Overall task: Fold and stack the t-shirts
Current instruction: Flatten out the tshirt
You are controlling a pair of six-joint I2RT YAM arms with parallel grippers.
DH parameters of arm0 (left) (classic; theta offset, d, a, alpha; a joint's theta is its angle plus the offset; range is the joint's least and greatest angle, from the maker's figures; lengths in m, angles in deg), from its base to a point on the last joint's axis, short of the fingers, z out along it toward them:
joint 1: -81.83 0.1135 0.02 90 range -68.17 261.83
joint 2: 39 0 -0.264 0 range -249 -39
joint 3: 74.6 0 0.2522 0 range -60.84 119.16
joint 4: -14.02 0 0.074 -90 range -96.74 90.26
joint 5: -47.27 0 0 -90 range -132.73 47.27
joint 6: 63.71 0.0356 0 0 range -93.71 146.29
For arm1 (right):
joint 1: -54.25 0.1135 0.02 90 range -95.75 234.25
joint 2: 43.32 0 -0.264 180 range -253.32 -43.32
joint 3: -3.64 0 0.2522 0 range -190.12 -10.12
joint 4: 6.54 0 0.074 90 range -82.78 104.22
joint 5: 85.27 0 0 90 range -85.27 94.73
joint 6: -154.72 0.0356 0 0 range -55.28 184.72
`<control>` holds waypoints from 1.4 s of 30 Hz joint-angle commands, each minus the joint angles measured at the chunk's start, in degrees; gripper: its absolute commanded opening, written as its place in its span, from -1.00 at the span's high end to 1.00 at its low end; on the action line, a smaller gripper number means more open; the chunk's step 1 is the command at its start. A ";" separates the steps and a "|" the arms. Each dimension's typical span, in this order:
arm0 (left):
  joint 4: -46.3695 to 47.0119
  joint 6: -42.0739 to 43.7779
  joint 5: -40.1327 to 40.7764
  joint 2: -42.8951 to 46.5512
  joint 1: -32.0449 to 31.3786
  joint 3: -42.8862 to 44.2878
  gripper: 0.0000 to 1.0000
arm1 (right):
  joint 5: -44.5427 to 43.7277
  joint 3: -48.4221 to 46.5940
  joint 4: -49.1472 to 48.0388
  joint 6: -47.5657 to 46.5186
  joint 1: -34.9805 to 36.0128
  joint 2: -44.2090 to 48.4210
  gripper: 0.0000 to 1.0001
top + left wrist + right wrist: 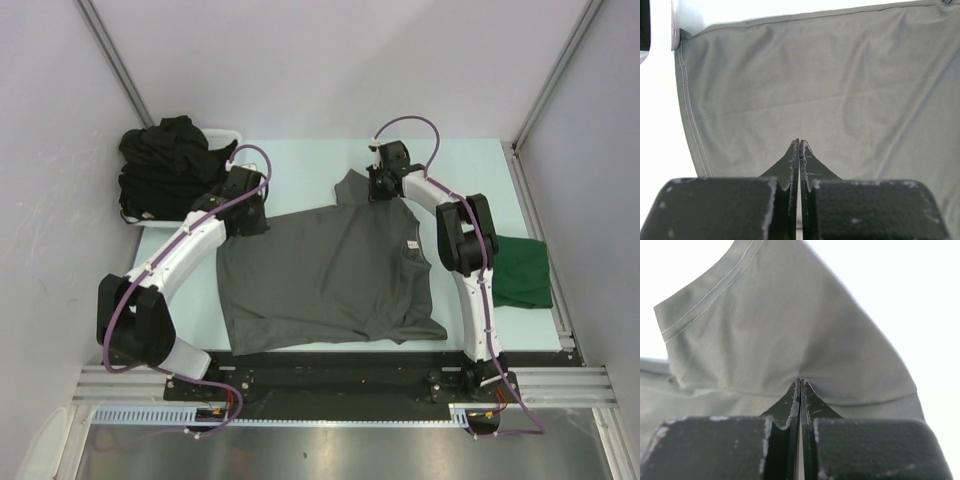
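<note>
There are two robot arms and one pale table. One grey t-shirt lies spread out flat in the middle of the table, between the two arms, with its small white label near the right arm. One dark green t-shirt lies at the right edge of the table, just past the right arm and apart from the grey one. At the far left corner sits one white basket. A heap of black t-shirts is piled over it and hides most of it. The heap is all bunched up, so I cannot count how many are in it. The left arm bends across the table in front of the basket and covers the near left part of the table. The left gripper is raised over the far left corner of the grey t-shirt. Its two fingers are pressed tight together with the tips above the cloth, but I cannot tell if any cloth is caught between them. The right gripper is at the far sleeve of the grey t-shirt. Its fingers are squeezed together too, and they pinch the sleeve, which lies on the table beside them.
</note>
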 commanded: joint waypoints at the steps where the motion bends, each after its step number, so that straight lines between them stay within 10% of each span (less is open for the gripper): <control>1: -1.46 1.73 1.36 2.24 -0.41 1.54 1.00 | -1.40 -4.14 -0.12 -1.95 -1.05 -3.08 1.00; 33: -4.54 2.08 3.38 2.33 -0.41 1.98 1.00 | -10.11 -20.06 7.79 5.17 -6.85 -15.39 1.00; 42: -1.38 0.32 3.64 -1.62 -0.32 0.58 1.00 | -3.26 -19.97 9.54 6.66 -6.42 -5.92 1.00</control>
